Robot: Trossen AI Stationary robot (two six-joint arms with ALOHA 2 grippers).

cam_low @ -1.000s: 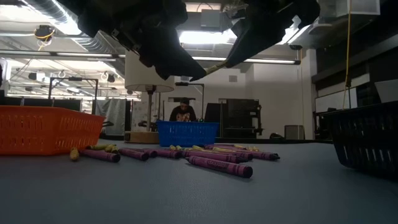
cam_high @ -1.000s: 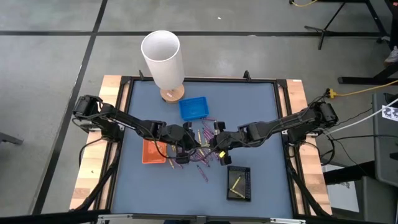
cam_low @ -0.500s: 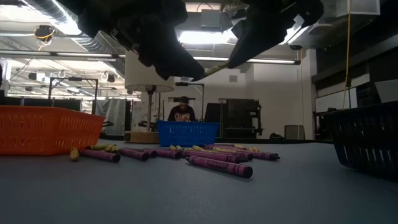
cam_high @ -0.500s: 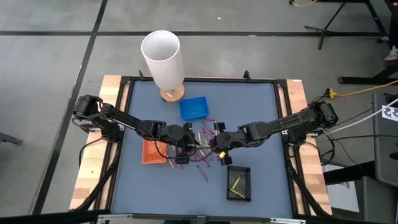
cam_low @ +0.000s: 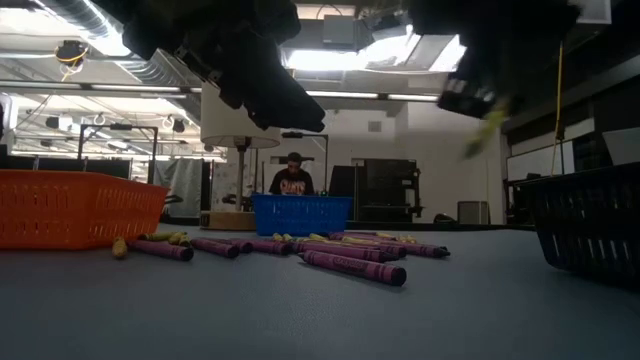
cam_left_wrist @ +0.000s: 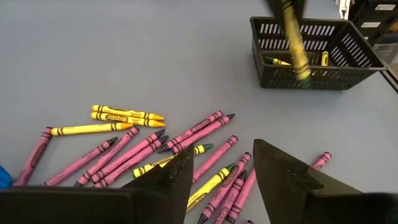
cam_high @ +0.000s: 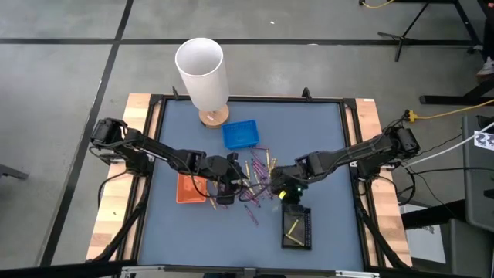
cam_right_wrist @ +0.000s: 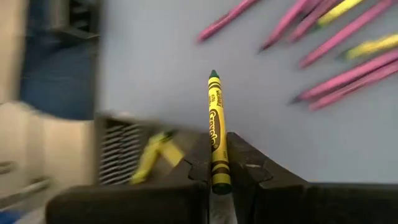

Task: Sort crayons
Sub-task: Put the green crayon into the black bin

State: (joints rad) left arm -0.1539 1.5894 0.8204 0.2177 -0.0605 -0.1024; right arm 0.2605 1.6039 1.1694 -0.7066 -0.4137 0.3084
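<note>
1. The thin yellow crayon with the green tip (cam_right_wrist: 215, 130) is the one on the move. A second ago I had it up over the middle of the pile; now it's been carried right and toward the near side, and it hangs in the air just short of the black slotted plastic tray (cam_high: 296, 227).

2. The right gripper (cam_high: 287, 191) is clenched on that crayon's lower end, tip sticking out past the fingers. The right wrist view shows it pinched square between the pads, with the tray wall just ahead.

3. That tray already has a couple of yellow crayons (cam_left_wrist: 278, 61) in it, so I'd say this is the yellow bin and the drop is basically next: a bit more travel over the rim, then let go.

4. The loose pile of pink-purple and yellow crayons (cam_left_wrist: 155, 149) hasn't shifted. It lies mid-table, between the orange plastic tray (cam_high: 190, 188) on the left and the black one.

5. The left gripper (cam_high: 225, 184) hasn't budged either, hovering over the left edge of the pile with fingers spread and nothing in them.

6. The blue plastic tray (cam_high: 241, 134) sits at the far side, near the white cylinder on a wooden base (cam_high: 202, 74). Plenty of sorting left.
</note>
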